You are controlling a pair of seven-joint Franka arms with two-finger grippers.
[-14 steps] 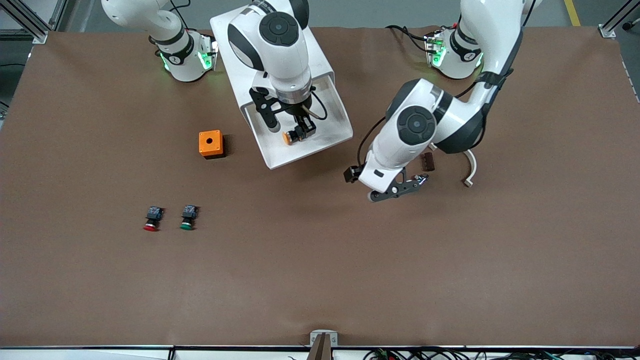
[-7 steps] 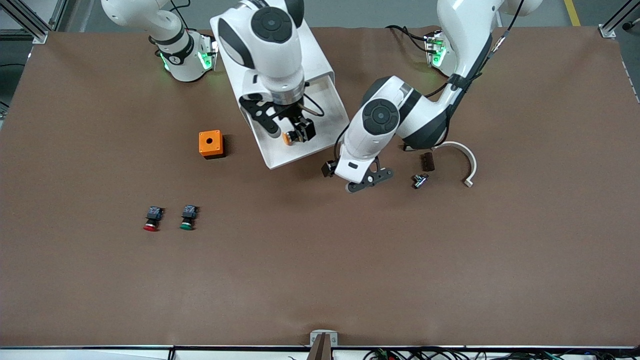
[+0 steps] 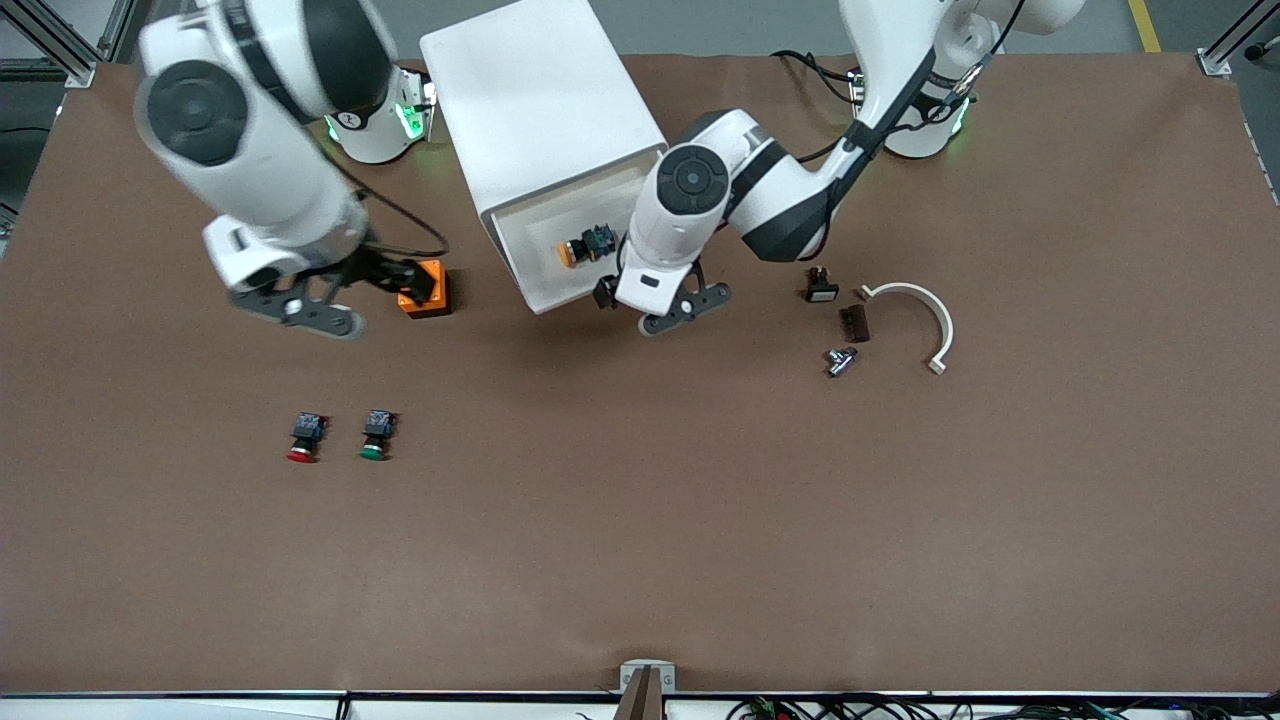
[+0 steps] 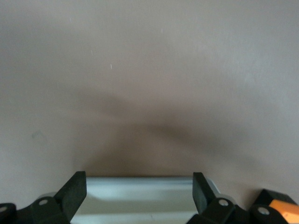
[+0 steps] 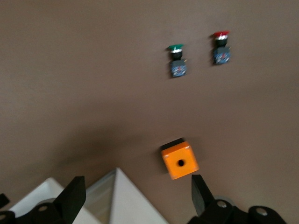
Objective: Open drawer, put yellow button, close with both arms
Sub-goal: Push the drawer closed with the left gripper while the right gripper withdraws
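Observation:
The top drawer [image 3: 522, 272] of the white cabinet [image 3: 540, 100] stands open. The yellow button [image 3: 583, 248] lies on its side in it, free of both grippers. My left gripper [image 3: 615, 297] is open at the drawer's front. In the left wrist view its open fingers [image 4: 74, 192] straddle the drawer's white front edge [image 4: 140, 198]. My right gripper [image 3: 395, 278] is open and empty over the orange box [image 3: 422, 290], toward the right arm's end. In the right wrist view that box [image 5: 180, 161] shows past the open fingers [image 5: 74, 193], with a corner of the cabinet [image 5: 121, 200].
A red-capped button [image 3: 303, 437] and a green-capped button [image 3: 376, 436] lie nearer the front camera; both show in the right wrist view [image 5: 219, 46] [image 5: 176, 60]. Toward the left arm's end lie small dark parts [image 3: 853, 322], a metal piece [image 3: 840, 360] and a white curved strip [image 3: 925, 315].
My right gripper let go of the yellow button in the drawer and swung away over the orange box. My left gripper moved to the drawer's front.

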